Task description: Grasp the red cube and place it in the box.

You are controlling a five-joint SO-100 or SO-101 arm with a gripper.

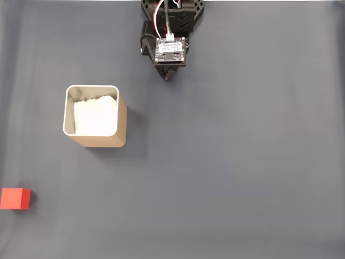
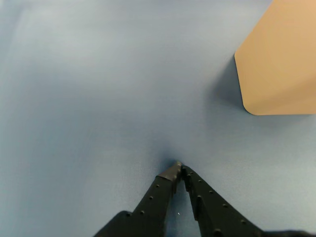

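Pincer clenched and empty at the counter's far edge. The cube sits at the left edge beyond the box. A long reach there could fall short or clip the box.

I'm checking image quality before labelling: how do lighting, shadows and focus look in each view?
Fixed view: even, soft light, no glare; the box casts a faint shadow to its right and the cube is sharp, though it touches the left edge. Wrist view: bluer cast, soft focus on the cloth, a dim shadow beneath the hand.
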